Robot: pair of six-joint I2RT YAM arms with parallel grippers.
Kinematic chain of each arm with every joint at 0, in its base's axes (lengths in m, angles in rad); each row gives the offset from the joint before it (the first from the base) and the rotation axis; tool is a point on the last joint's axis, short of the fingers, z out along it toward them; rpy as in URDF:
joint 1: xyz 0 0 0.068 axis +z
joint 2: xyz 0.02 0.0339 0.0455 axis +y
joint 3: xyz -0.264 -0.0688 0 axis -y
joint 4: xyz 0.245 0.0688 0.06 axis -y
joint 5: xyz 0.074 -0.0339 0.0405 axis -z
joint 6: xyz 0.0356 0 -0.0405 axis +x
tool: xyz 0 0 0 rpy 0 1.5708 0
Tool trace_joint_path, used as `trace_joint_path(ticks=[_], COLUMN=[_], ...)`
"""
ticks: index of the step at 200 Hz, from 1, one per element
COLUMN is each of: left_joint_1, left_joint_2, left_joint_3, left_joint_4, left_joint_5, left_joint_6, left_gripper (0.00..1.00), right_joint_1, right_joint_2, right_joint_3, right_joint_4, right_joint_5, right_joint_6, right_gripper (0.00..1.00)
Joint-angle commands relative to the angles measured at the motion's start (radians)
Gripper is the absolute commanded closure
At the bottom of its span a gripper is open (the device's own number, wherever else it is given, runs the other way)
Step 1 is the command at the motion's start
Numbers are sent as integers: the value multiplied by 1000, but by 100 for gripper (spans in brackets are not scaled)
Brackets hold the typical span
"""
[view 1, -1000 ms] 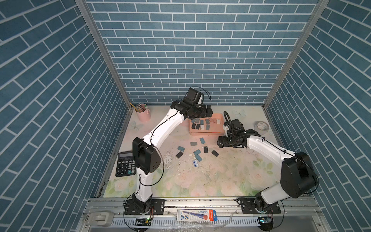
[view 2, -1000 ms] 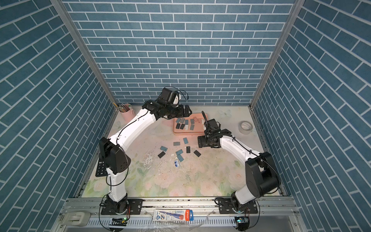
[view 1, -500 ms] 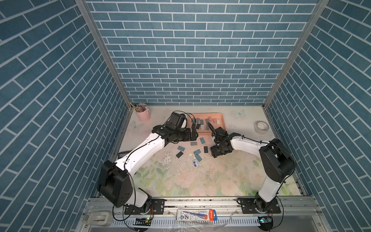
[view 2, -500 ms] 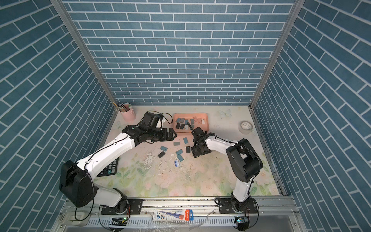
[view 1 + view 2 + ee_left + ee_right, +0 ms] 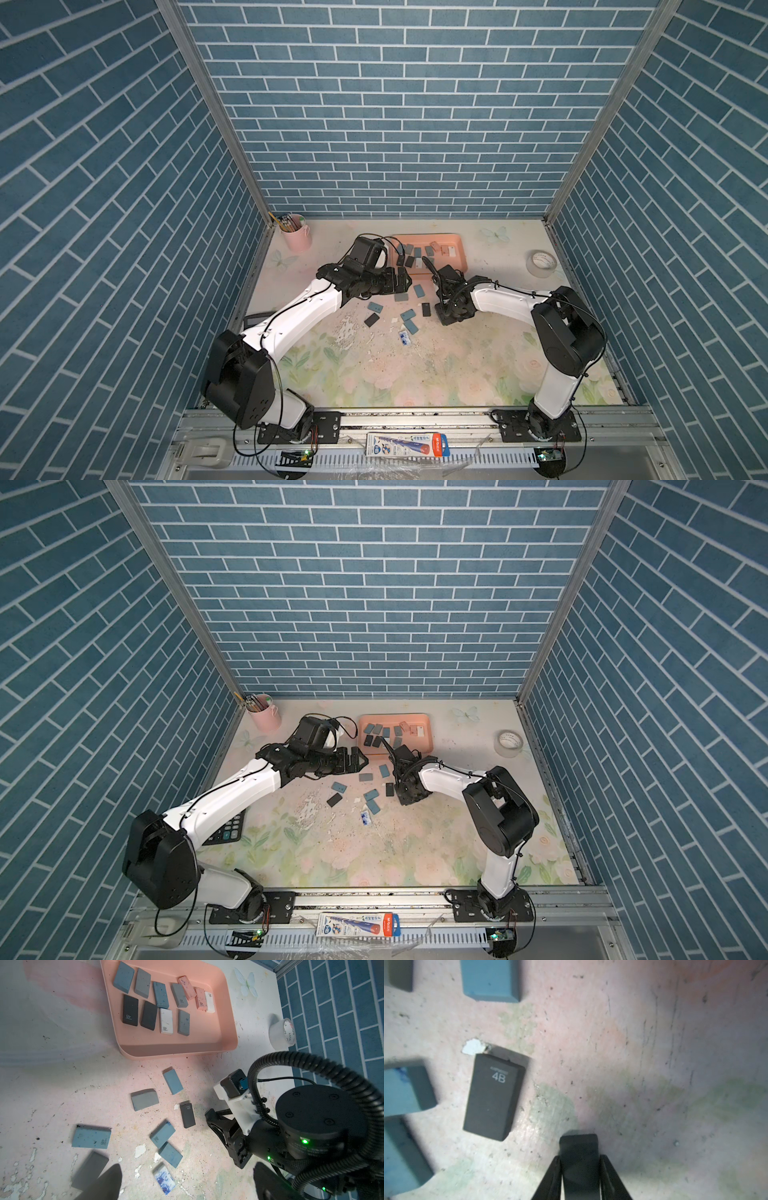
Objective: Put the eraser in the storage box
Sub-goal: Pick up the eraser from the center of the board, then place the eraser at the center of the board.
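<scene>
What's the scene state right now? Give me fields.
storage box: pink tray at the back of the table
erasers in box: eleven
loose erasers: eight, on the table in front of the box
left gripper: open, empty, by the box's front corner
right gripper: shut on a black eraser, low at the table
other: pencil cup, tape roll, calculator

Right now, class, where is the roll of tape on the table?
In a top view the roll of tape stands by the table's far right edge, near the right wall, apart from and right of the storage box.
</scene>
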Motion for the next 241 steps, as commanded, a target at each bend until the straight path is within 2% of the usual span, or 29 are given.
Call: trace_joint_path(ticks=[1, 31, 77, 127, 154, 194, 241], left_joint_1=[7, 6, 18, 38, 52, 70, 77], left_joint_2=[18, 21, 24, 37, 39, 47, 52], left_joint_3=[21, 28, 63, 87, 86, 73, 51], left_joint_4=[6, 4, 4, 11, 13, 12, 23], left_joint_5=[5, 0, 2, 24, 39, 59, 70], left_joint_6=[-2, 0, 5, 10, 17, 25, 24], left_gripper=[0, 1, 0, 0, 0, 0, 1], right_joint_1=[3, 3, -32, -167, -196, -213, -214], right_joint_2=[-18, -26, -22, 208, 349, 528, 641], right_joint_3=[4, 72, 396, 749, 892, 1023, 1108], right_joint_4=[-71, -140, -329, -403, -419, -432, -429], right_joint_5=[36, 63, 98, 56, 40, 16, -12], right_joint_6=[44, 57, 30, 35, 39, 56, 69], right_gripper=[78, 86, 89, 88, 88, 88, 87])
